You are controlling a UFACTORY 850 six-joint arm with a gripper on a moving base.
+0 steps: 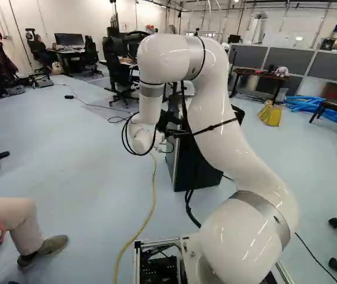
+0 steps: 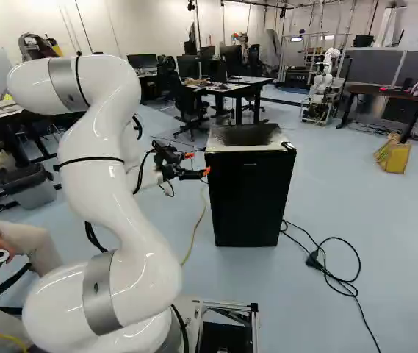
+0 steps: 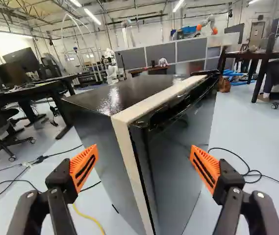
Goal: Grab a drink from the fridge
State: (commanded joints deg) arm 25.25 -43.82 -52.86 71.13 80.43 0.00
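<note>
My gripper (image 2: 198,164) is beside the black mini fridge (image 2: 250,195), near its upper left edge in the right base view. In the wrist view the gripper (image 3: 144,168) stands wide open, its orange pads (image 3: 84,167) apart with nothing held. The fridge (image 3: 178,161) stands upright ahead, one vertical corner with a pale strip between door and body lying between the two fingers' directions. Its door looks closed. Whether the pads touch it I cannot tell. No drink shows; the fridge's inside is hidden.
A seated person's leg (image 1: 23,228) and hands with a controller are close at the left. Black cables (image 2: 326,268) lie right of the fridge, a yellow cable (image 1: 150,207) ahead of the base. Desks (image 2: 231,90), chairs and another robot (image 2: 325,81) stand farther back.
</note>
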